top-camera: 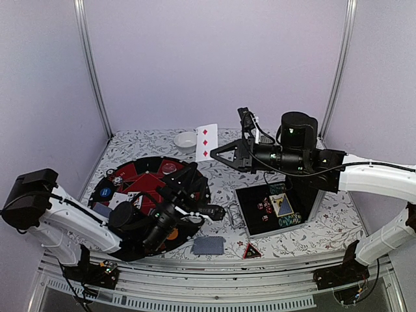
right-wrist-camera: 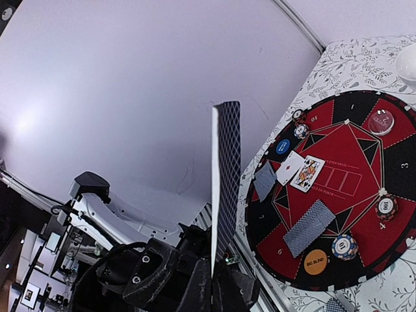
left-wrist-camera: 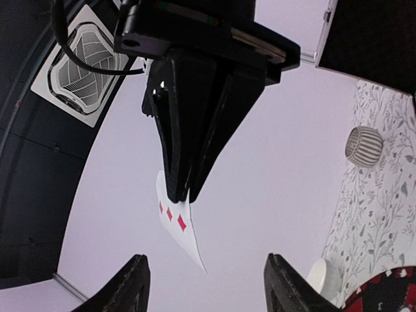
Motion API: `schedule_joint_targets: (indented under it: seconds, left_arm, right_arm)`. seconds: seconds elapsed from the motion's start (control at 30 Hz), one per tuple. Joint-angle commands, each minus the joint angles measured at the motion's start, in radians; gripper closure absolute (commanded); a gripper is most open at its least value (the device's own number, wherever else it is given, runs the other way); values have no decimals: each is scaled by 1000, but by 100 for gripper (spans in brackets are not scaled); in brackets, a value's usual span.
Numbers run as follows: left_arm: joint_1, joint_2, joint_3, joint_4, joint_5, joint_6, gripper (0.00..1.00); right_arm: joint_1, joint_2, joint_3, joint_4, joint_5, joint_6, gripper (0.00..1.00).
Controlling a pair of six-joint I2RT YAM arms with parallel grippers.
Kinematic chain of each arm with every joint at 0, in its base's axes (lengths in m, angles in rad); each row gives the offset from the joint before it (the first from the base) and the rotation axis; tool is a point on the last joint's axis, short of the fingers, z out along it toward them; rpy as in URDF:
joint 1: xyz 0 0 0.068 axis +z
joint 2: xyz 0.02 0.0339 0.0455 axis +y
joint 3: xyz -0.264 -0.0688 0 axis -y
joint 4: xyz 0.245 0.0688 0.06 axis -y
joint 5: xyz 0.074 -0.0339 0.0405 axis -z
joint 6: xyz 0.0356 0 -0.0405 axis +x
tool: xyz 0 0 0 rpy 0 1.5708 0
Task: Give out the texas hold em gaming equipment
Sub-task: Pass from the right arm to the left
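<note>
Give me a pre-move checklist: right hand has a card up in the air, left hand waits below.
1. Right hand shut on the card: ok.
2. Card upright, pinched at its lower edge: ok.
3. Left hand open: ok.
4. Card between the left fingers: not ok, it sits beyond the tips.
5. Depth from card to left hand: cannot tell.
6. Bare slot on the round mat: ok, the outlined boxes beside the face-up cards are bare.
</note>
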Motion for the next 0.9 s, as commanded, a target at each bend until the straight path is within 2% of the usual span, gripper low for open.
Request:
schedule_joint_targets:
  seconds: [0.0, 0.13, 0.27, 0.37, 0.43, 0.5, 0.63, 0.67, 0.7, 0.73, 0.77, 0.8, 0.83, 0.87]
  left_arm:
    - [19, 8, 23, 335, -57, 134, 40]
    - [44, 47, 64, 340, -84, 170, 47]
    - [55, 88, 108, 351, -87, 199, 63]
    - [55, 104, 117, 352, -82, 198, 69]
    - [56, 115, 117, 352, -86, 200, 79]
    - [56, 121, 116, 352, -101, 201, 100]
    - [57, 102, 101, 341, -158, 183, 100]
    - [63, 88, 92, 307, -187, 156, 100]
    - [75, 61, 76, 221, -218, 95, 100]
    - [97, 23, 61, 69, -249, -18, 100]
    - [127, -38, 58, -234, -256, -192, 100]
    - [162, -115, 84, -632, -206, -444, 100]
    - [204, -185, 139, -1054, -51, -723, 100]
    - [280, -252, 183, -1364, 186, -941, 100]
  right_arm:
    - [10, 24, -11, 54, -26, 23, 98]
    - [24, 40, 5, 51, -31, 16, 98]
    - [29, 53, 13, 50, -35, 11, 98]
    - [28, 64, 18, 50, -39, 8, 98]
    - [29, 67, 17, 49, -39, 5, 98]
    - [29, 68, 19, 49, -40, 3, 98]
    - [28, 59, 17, 36, -29, -9, 96]
    - [25, 54, 14, 25, -21, -19, 86]
    - [18, 45, 10, 9, -14, -26, 71]
    - [8, 33, 4, -6, -8, -40, 58]
    - [-8, 17, -9, -23, -3, -50, 51]
    - [-29, -2, -25, -37, 1, -64, 45]
    - [-58, -24, -48, -62, 4, -87, 37]
    - [-81, -42, -55, -94, 7, -107, 32]
